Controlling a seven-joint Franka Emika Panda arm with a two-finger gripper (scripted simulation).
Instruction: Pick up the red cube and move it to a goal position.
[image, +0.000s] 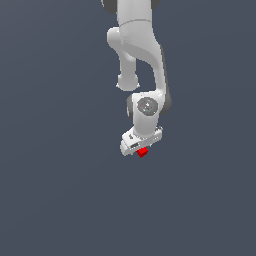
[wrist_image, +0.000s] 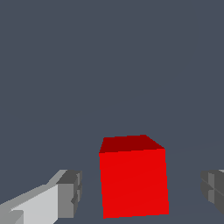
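Note:
The red cube (wrist_image: 133, 181) is a small bright red block on the dark grey floor. In the wrist view it sits between my two grey fingertips (wrist_image: 70, 194), with a gap showing on each side of it. My gripper (wrist_image: 141, 192) is open around the cube and not touching it. In the exterior view the white gripper (image: 140, 145) is low, pointing down, and the red cube (image: 143, 152) peeks out just beneath the hand. The fingers themselves are hidden by the hand in that view.
The plain dark grey floor (image: 60, 190) stretches all around. The white arm (image: 137, 45) rises above the gripper toward the top of the exterior view. No other objects show.

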